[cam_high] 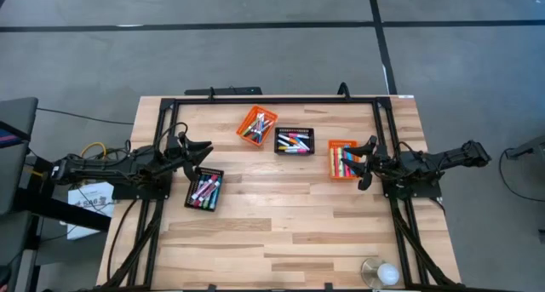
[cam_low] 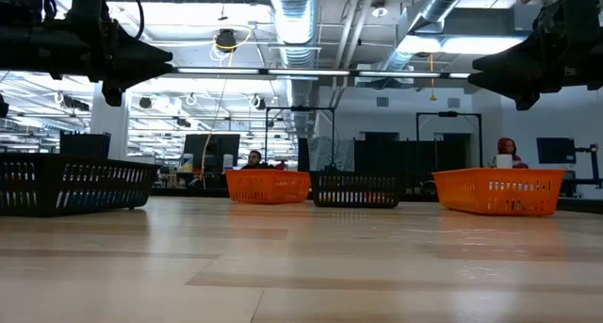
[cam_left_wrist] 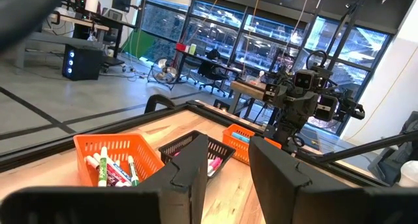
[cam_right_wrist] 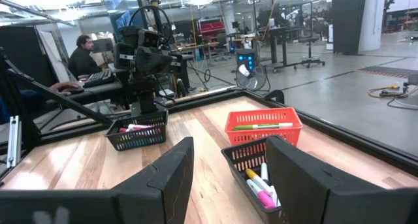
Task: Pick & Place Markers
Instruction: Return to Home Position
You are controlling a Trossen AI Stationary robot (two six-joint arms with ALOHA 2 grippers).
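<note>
Evidently the sorting is all but done: no pens lie loose on the tabletop point(cam_high: 281, 232), and every one of the markers point(cam_high: 204, 190) in view sits inside 1 of 4 baskets. Near the left arm point(cam_high: 102, 166) stands a black basket point(cam_low: 71, 184) with pink, white and green pens. Toward the far edge are an orange basket point(cam_low: 268, 186) and, just beside it, a second black basket point(cam_low: 356, 189), each holding a mixed handful. By the right arm point(cam_high: 443, 160) is another orange basket point(cam_low: 499, 193), also filled.

Both arms are held high above the wood at their own sides, which I judge suits parking at rest. The left jaws stand apart and empty near the first black basket. The right jaws, likewise apart and empty, hang just beside their orange one.
</note>
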